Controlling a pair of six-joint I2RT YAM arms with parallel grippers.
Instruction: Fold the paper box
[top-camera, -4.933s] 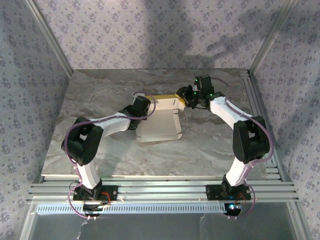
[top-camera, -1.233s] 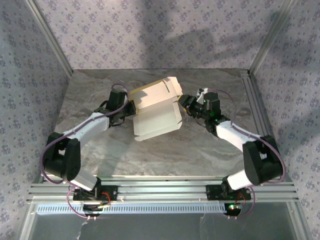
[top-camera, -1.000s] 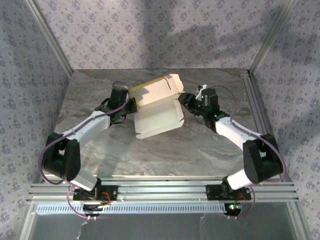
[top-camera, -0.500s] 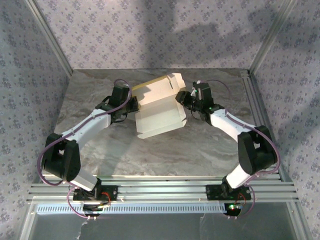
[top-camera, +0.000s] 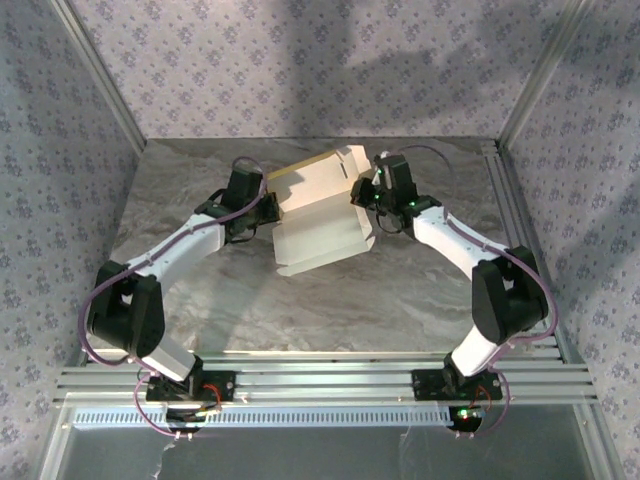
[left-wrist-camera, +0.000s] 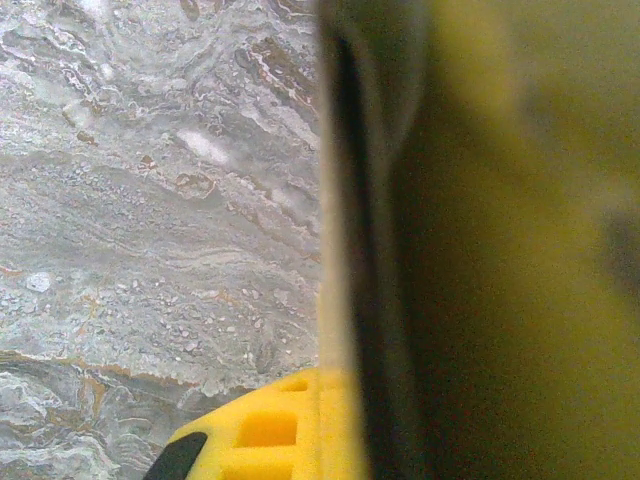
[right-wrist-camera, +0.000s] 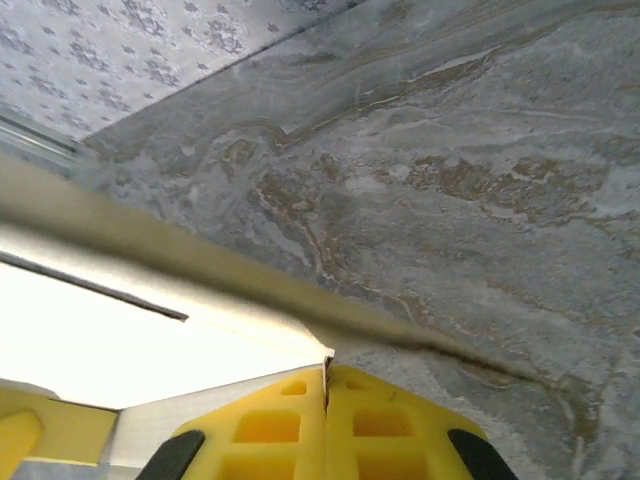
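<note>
The paper box (top-camera: 322, 225) is a partly folded sheet in the middle of the table, white side up, with a yellow panel along its far left rim. My left gripper (top-camera: 266, 205) is shut on its left edge. In the left wrist view the yellow cardboard (left-wrist-camera: 500, 250) stands edge-on in my left gripper (left-wrist-camera: 335, 430), hiding one finger. My right gripper (top-camera: 364, 196) is shut on the sheet's right edge. In the right wrist view the fingers of my right gripper (right-wrist-camera: 326, 395) pinch a thin card corner, beside the white slotted panel (right-wrist-camera: 130, 340).
The marble table top (top-camera: 420, 290) lies bare around the box. Aluminium rails (top-camera: 320, 380) run along the near edge by the arm bases. Patterned walls and slanted metal posts (top-camera: 100, 75) close in the back and sides.
My right gripper has closed on the far right edge of the box. The box has shifted slightly to the right. The left grip is unchanged.
</note>
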